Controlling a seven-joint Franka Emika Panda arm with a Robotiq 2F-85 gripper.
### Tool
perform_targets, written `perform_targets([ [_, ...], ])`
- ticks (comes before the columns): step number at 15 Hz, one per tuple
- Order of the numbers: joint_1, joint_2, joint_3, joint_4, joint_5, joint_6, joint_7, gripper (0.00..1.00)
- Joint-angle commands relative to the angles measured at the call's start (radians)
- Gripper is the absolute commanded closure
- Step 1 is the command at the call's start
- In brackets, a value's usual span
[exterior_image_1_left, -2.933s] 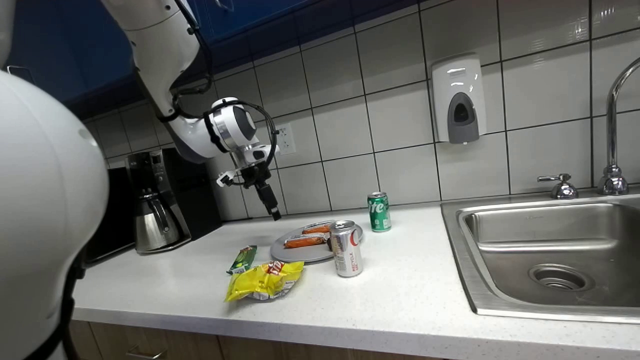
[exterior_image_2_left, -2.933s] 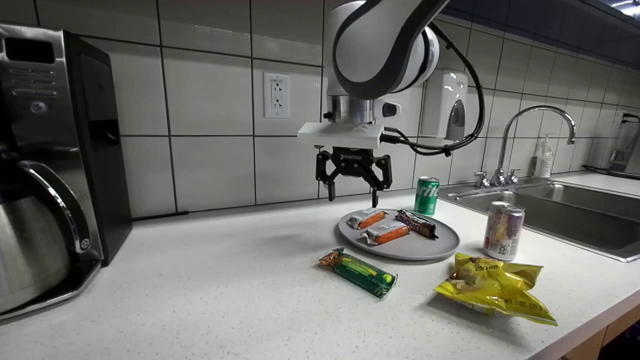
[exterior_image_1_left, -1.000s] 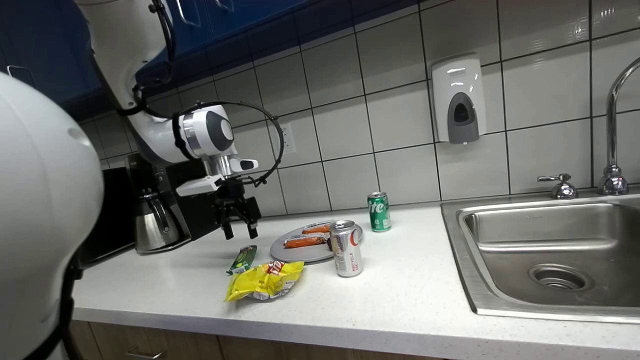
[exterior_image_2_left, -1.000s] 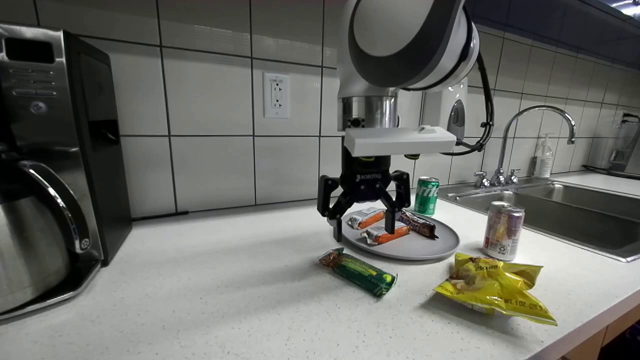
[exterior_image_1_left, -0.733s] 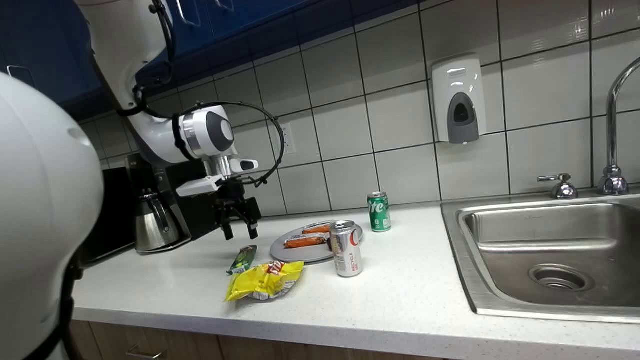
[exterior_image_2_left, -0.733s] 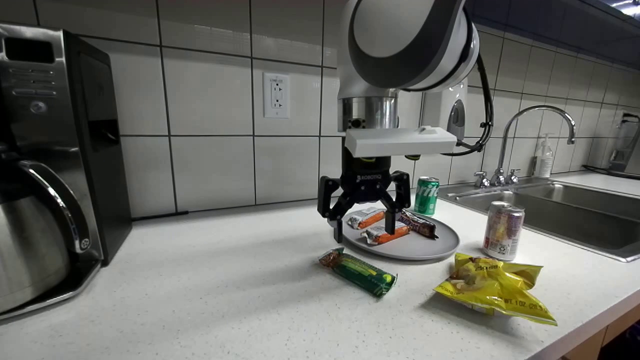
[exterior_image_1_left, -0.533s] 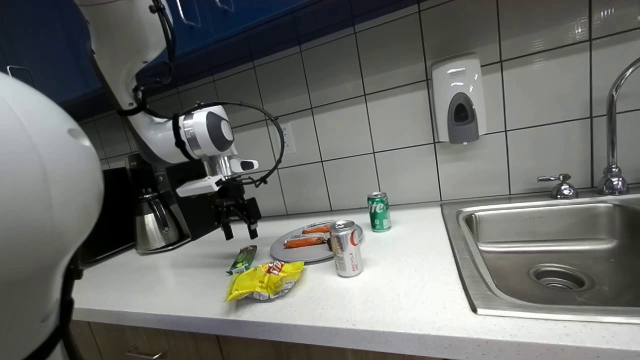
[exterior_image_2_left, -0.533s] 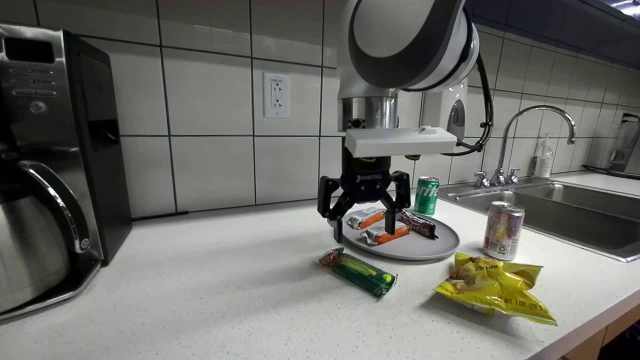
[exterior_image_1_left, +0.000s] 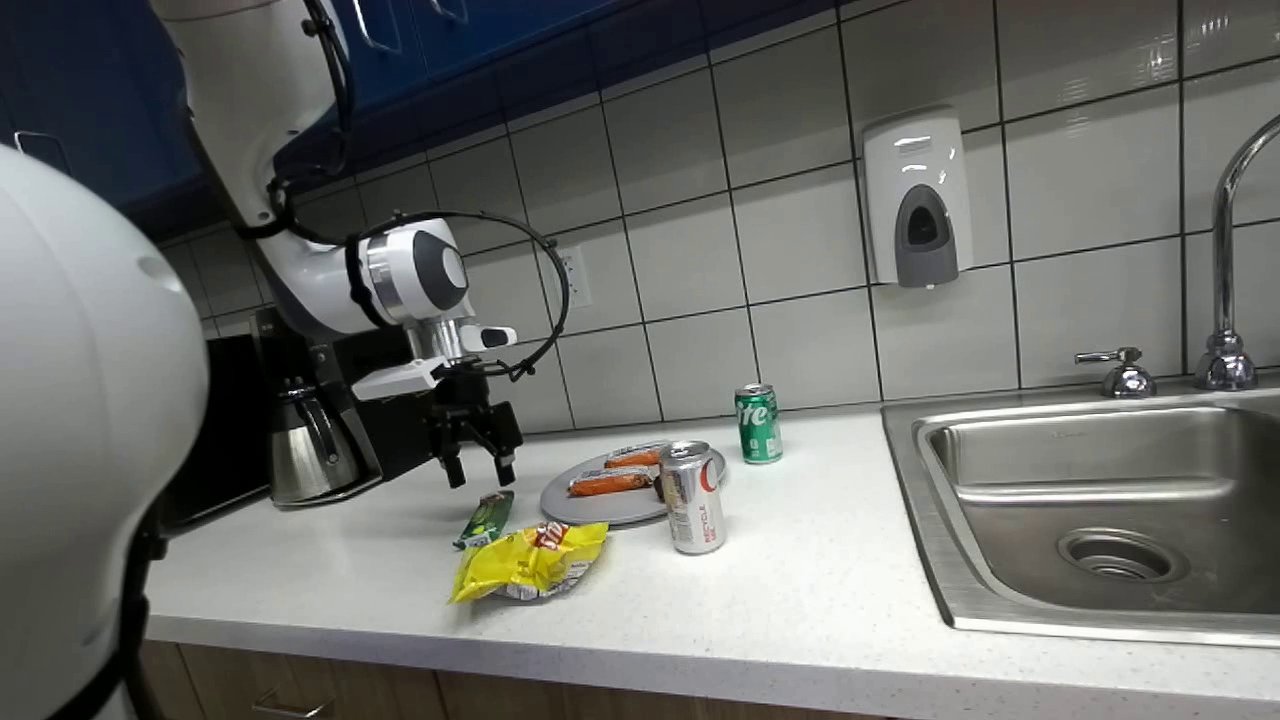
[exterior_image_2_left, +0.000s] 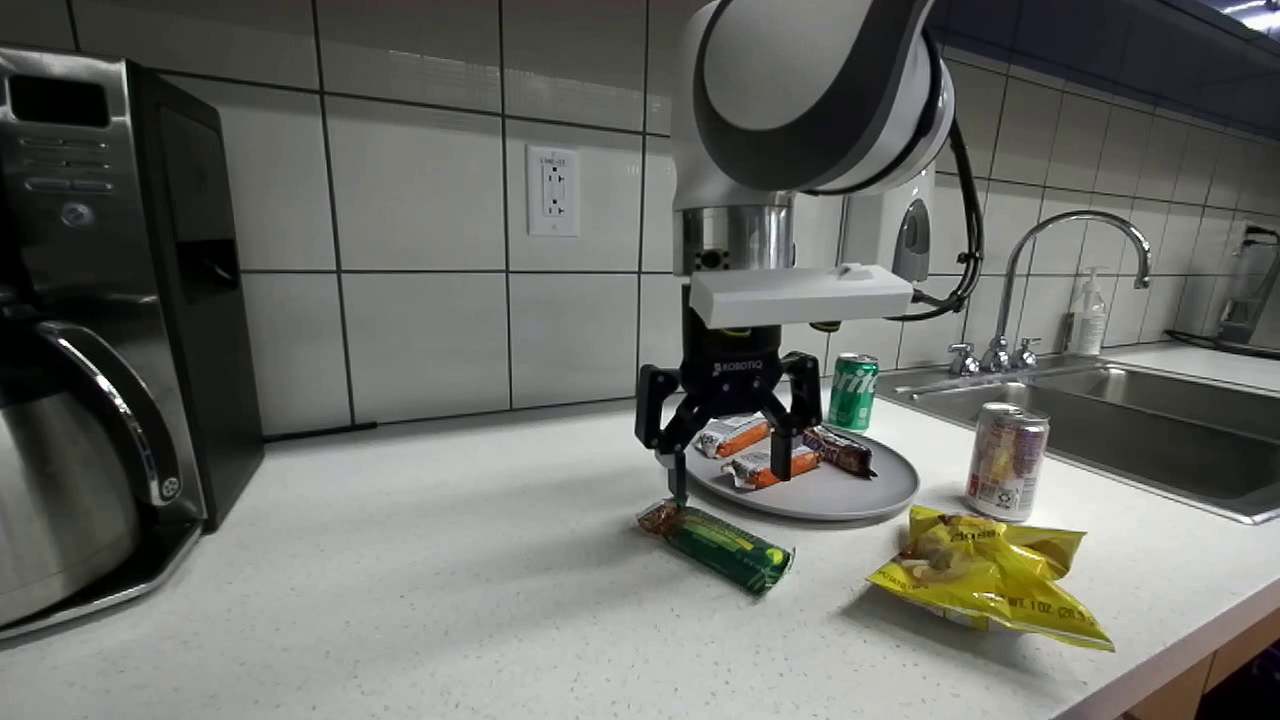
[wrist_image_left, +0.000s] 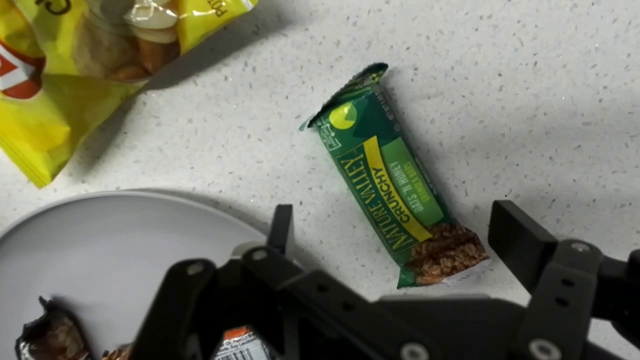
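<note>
My gripper (exterior_image_2_left: 730, 480) hangs pointing down over the counter, its jaws wide apart with nothing held. Just below it lies a green granola bar (exterior_image_2_left: 725, 545), flat on the counter and also seen in an exterior view (exterior_image_1_left: 487, 518). From the wrist, the bar (wrist_image_left: 385, 175) runs at a slant, its brown end between the two fingers and touching neither as far as I can tell. Beside it stands a grey plate (exterior_image_2_left: 850, 497) bearing an orange-and-white bar (exterior_image_2_left: 752, 468), a second such bar (exterior_image_2_left: 735, 435) and a dark wrapped bar (exterior_image_2_left: 842, 452).
A yellow chip bag (exterior_image_2_left: 985, 580) lies near the counter's front edge. A silver can (exterior_image_2_left: 1008, 460) and a green can (exterior_image_2_left: 853, 390) stand upright around the plate. At one end is a coffee maker (exterior_image_2_left: 180, 300); at the other, a steel sink (exterior_image_1_left: 925, 500). A tiled wall backs the counter.
Since the earliest frames the gripper has come from behind the plate toward the granola bar, lower and with the wrist turned. Over the last half second it has sunk slightly. The objects have not moved.
</note>
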Motion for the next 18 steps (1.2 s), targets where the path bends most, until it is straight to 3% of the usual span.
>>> perform_targets([
  [1, 0.008, 0.019, 0.002, 0.013, -0.004, -0.008, -0.047, 0.00],
  [18, 0.017, 0.111, 0.004, 0.053, -0.034, 0.034, -0.283, 0.00],
])
